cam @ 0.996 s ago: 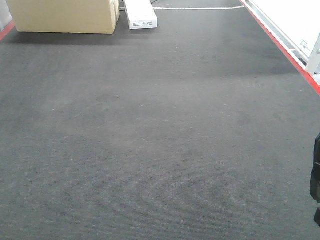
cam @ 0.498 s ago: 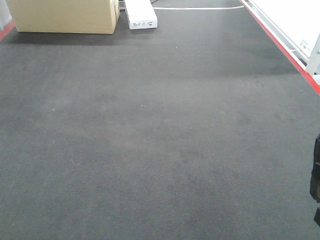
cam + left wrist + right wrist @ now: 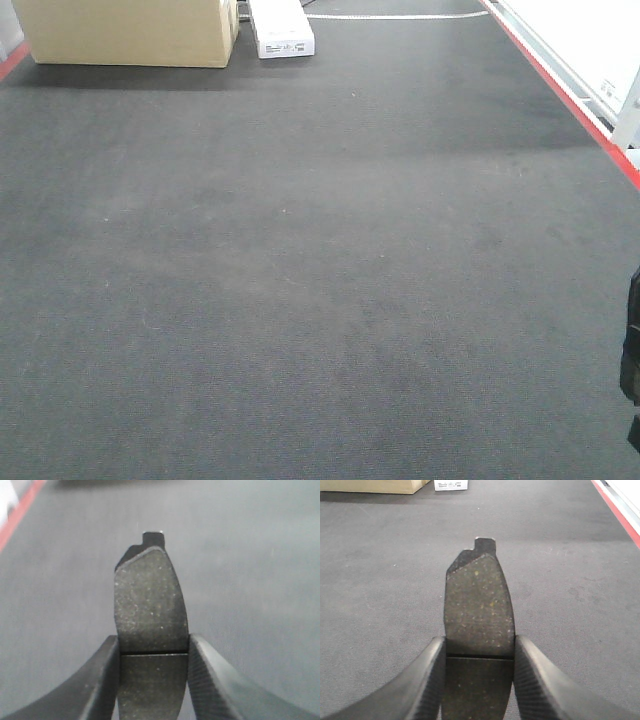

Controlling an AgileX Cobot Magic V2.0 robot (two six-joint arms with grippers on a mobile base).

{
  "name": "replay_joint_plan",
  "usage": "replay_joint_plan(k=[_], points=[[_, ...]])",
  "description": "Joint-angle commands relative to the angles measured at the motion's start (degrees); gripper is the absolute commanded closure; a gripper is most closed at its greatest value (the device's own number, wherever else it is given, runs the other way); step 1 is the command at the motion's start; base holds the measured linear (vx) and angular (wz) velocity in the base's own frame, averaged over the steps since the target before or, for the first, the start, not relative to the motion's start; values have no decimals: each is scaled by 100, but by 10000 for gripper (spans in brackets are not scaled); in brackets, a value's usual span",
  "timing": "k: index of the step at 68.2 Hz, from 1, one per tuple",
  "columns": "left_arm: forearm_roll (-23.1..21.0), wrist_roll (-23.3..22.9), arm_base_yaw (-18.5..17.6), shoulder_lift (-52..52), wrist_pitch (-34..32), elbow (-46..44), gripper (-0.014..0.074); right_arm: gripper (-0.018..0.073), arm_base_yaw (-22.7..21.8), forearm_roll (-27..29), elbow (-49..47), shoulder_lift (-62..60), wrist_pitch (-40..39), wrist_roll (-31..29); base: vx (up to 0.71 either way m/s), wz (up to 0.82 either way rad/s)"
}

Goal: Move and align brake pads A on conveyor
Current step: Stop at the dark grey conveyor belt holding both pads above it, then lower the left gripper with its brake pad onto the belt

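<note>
Each arm holds one brake pad A above the conveyor [image 3: 320,280], a wide dark grey felt-like belt with red edges. My left gripper [image 3: 153,652] is shut on a brake pad [image 3: 150,602], its grainy face up and the centre groove level with the fingertips. In the right wrist view my right gripper [image 3: 479,652] is shut on another brake pad [image 3: 479,602], held the same way. A dark part of the right arm [image 3: 631,350] shows at the front view's right edge. No pads lie on the belt in the front view.
A cardboard box [image 3: 125,30] and a white flat box [image 3: 280,30] stand at the belt's far end. The red frame edge [image 3: 570,95] runs along the right side, and a red strip [image 3: 20,512] shows at the left.
</note>
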Motion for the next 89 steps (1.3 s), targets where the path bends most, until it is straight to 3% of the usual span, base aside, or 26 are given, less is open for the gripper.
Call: replay_joint_plan(k=[1,18,25,31,42,62,89], points=[[-671,509,-39,178,-642,-285,531,565,-6,-15,-174,28,-525,-4,0,0],[-3051,2708,-532,1225,-654,-763,530,565,-6,-15,-174,28,-525,-4,0,0],[-3850,3282,-884,1839,-688,-1030,530,565,-6,-15,-174,28,-525,-4,0,0],[-4286,3423,-1224,2351,-673,-1243,530,565,-6,-15,-174,28,-525,-4,0,0],[-4324,3261,-1682,3287,-623,-1550,530,565,-6,-15,-174,28,-525,-4,0,0],[-4209,2221,-1678,4722,-896,-1592,530,565,-6,-15,-174,28,-525,-4,0,0],[-4209,1745,-1678,5976,-705,-1592,530,565,-6,-15,-174,28,-525,-4,0,0]])
